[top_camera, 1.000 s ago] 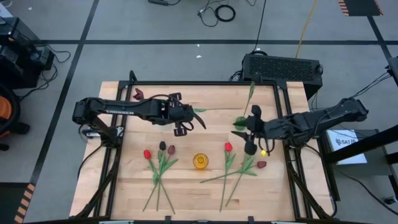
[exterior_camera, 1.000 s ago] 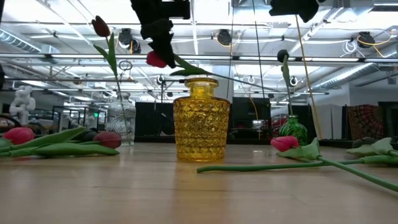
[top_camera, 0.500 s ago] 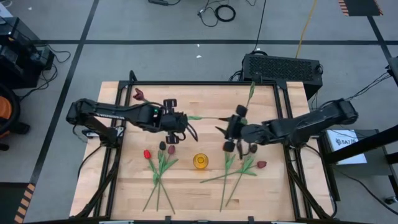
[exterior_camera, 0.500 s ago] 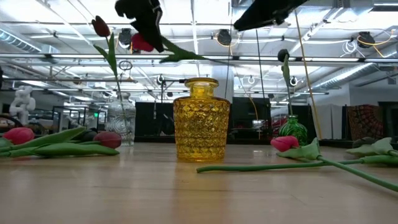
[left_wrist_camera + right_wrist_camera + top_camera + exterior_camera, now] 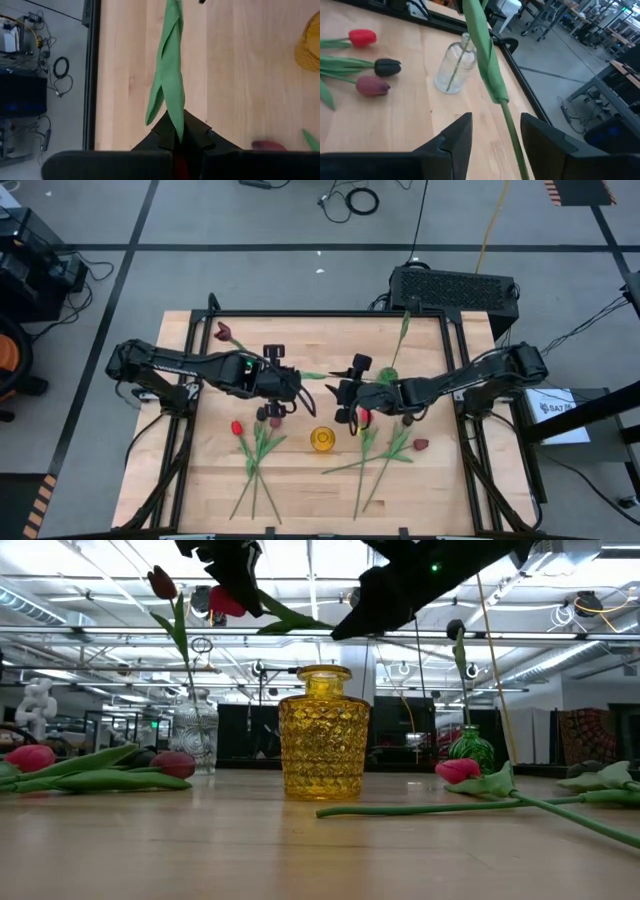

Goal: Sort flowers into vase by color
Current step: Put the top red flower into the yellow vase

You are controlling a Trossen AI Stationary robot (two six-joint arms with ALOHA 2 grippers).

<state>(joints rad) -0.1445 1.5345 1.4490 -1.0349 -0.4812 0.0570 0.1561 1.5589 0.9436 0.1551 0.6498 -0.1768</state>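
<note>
One maroon tulip [image 5: 222, 332] in clear vase [image 5: 189, 391], yellow vase [image 5: 321, 439] empty, left gripper [image 5: 272, 408] clamping red tulip [image 5: 226, 602], right gripper [image 5: 347, 392] parted.

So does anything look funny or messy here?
Mostly the tulips lying flat in loose piles on the table instead of standing in a vase. Also, one tulip hangs sideways in the air, pinched by the left tool, while the yellow vase stands empty.

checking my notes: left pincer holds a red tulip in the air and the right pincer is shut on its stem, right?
Not quite. The left pincer does hold the red tulip in the air, but the right pincer is open: the right wrist view shows its fingers apart, with the green stem passing between them.
</note>
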